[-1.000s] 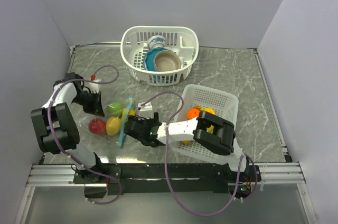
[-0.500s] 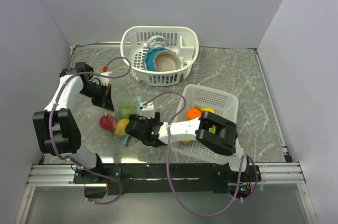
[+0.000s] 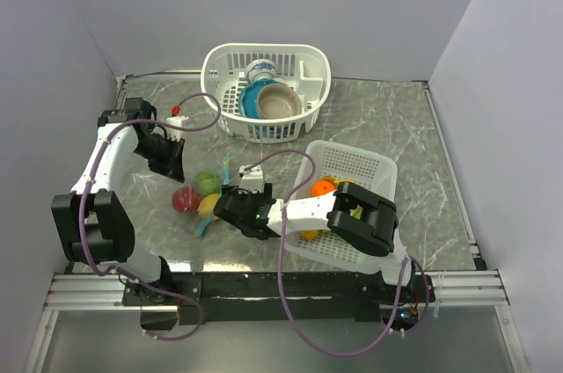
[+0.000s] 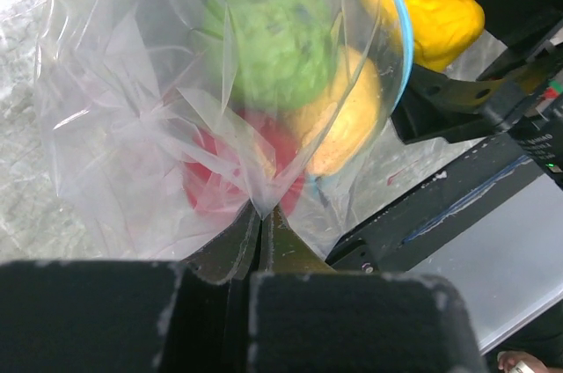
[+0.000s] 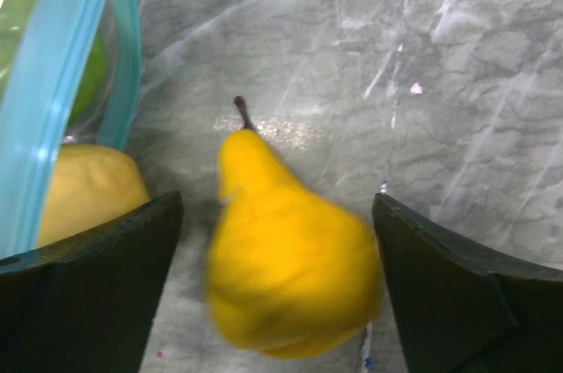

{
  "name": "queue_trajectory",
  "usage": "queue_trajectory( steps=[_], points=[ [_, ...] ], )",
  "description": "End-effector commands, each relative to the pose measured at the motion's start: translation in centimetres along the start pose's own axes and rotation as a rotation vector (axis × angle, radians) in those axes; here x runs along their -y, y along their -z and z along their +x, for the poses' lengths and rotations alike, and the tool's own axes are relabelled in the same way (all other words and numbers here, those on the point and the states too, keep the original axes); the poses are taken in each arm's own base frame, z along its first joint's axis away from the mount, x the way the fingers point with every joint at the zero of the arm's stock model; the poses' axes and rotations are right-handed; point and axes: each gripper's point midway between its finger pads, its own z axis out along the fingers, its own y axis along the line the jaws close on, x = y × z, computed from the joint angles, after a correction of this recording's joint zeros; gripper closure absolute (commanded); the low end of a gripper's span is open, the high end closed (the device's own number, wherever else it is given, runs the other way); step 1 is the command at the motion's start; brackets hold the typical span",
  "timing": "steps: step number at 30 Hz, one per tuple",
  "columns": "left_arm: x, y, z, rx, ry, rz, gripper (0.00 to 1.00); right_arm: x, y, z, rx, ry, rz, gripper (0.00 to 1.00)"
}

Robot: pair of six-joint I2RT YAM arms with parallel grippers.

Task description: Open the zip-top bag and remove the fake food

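Zip-top bag (image 4: 132, 127) is pinched in my left gripper (image 4: 261, 216), jaws clamped on its plastic, fake food (image 4: 264, 39) bulging just beyond them. My right gripper (image 5: 277, 206), arm stretched low leftward, stands wide open with a yellow pear (image 5: 290, 285) between its jaws.

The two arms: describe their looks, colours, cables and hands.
Both the left arm and right arm have white links between boxy black joint housings. A purple cable loops along each; the left one shows a red connector. The left hand and right hand have matte black, wedge-shaped fingers.
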Motion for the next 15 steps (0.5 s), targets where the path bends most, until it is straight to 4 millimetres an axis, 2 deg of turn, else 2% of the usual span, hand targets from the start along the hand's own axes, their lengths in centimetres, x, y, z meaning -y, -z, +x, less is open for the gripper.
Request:
queue_trajectory(
  steps=[1, 2, 4, 5, 8, 11, 12, 14, 15],
  points=[
    [-0.4, 0.2, -0.1, 0.011, -0.021, -0.035, 0.99, -2.2, 0.5, -2.2, 0.024, -0.048, -0.051, 0.14],
    [-0.5, 0.1, -0.1, 0.009, -0.021, -0.034, 0.99, -2.3, 0.4, -1.9, 0.014, -0.044, -0.050, 0.28],
    [-0.7, 0.3, -0.4, 0.013, -0.024, -0.044, 0.99, -2.0, 0.4, -1.4, -0.005, -0.037, -0.043, 0.45],
    [-0.7, 0.4, -0.6, 0.020, -0.025, -0.049, 0.99, -1.9, 0.4, -1.3, -0.008, -0.034, -0.039, 0.59],
    [-1.1, 0.8, -1.2, 0.038, -0.028, -0.069, 0.99, -1.2, 1.1, -2.5, 0.013, -0.027, -0.017, 0.78],
    [-1.1, 0.5, -1.3, 0.039, -0.026, -0.063, 0.99, -0.7, 2.7, -6.0, 0.083, -0.024, 0.006, 0.79],
    [-1.2, 0.1, -1.0, 0.029, -0.023, -0.065, 0.99, -0.8, 4.1, -8.2, 0.117, -0.044, -0.005, 0.79],
    [-1.8, -0.3, -0.5, 0.016, -0.021, -0.086, 0.99, 0.3, 5.6, -11.0, 0.184, -0.035, 0.019, 0.79],
    [-2.1, -1.0, 0.1, 0.004, -0.021, -0.088, 0.99, 0.7, 7.4, -13.2, 0.223, -0.067, 0.006, 0.78]
  ],
)
